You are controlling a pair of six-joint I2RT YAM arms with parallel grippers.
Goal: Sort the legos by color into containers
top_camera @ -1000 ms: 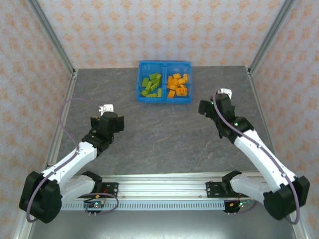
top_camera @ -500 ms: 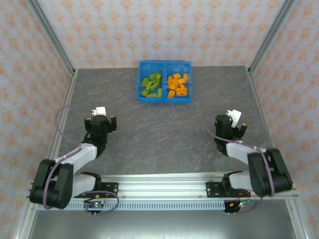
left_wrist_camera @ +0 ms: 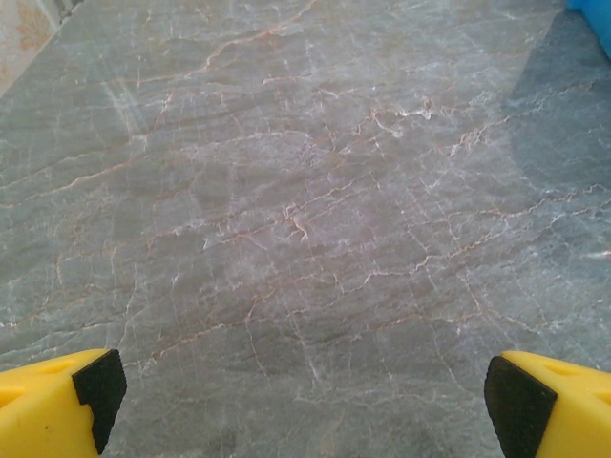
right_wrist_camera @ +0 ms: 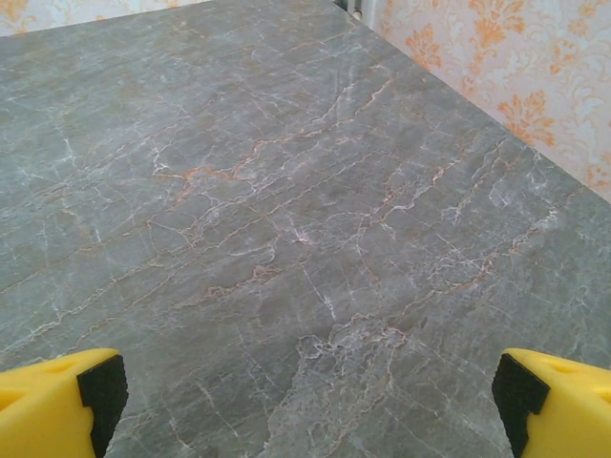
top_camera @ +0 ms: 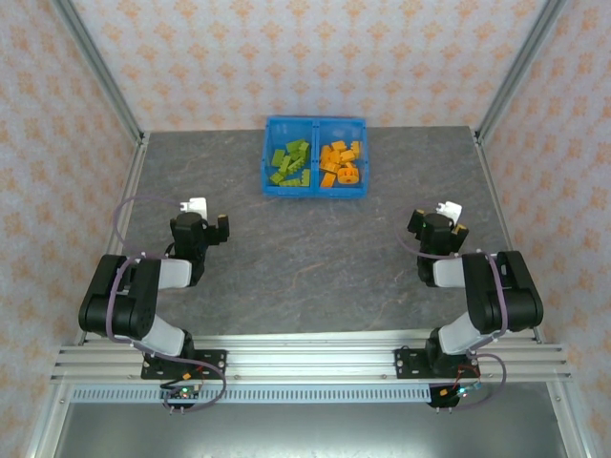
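Left fingers (left_wrist_camera: 46,405), right fingers (right_wrist_camera: 46,403) wide, empty

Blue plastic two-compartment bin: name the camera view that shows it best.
Top external: the whole blue plastic bin is visible, olive-green bricks left, orange bricks right. Left wrist catches a blue corner at its edge; right wrist faces grey marbled tabletop.

Both arms fold back toward their bases.
Left arm (top_camera: 129,296): a second ago it is already doubled up, elbow out beside its base; now the elbow is drawn in behind the left gripper (left_wrist_camera: 305,401). Right arm (top_camera: 496,296) folds the same way. The right gripper (right_wrist_camera: 305,401) draws back and outward, so the blue bin (top_camera: 315,186) now sits farther ahead of its fingers, off to their left.
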